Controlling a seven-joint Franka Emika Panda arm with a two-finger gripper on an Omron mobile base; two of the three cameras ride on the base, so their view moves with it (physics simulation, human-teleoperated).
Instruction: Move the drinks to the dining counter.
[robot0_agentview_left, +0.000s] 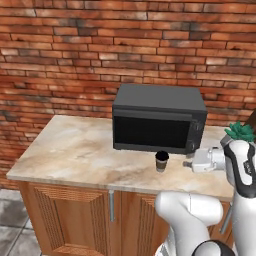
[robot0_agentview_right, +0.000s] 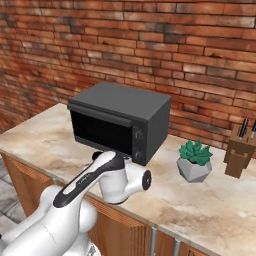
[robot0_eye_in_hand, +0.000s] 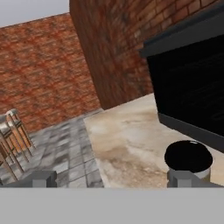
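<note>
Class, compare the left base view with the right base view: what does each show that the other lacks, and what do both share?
Left base view alone: the coffee cup standing on the counter in front of the microwave, with the open gripper level with it to its right. Right base view alone: the wooden knife block. Both: black microwave, marble counter, potted plant, brick wall.

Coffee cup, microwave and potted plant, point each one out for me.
coffee cup (robot0_agentview_left: 161, 161), left base view, on its tan sleeve.
microwave (robot0_agentview_left: 152, 131), left base view, on its dark door glass.
potted plant (robot0_agentview_right: 194, 151), right base view, on its green leaves.
</note>
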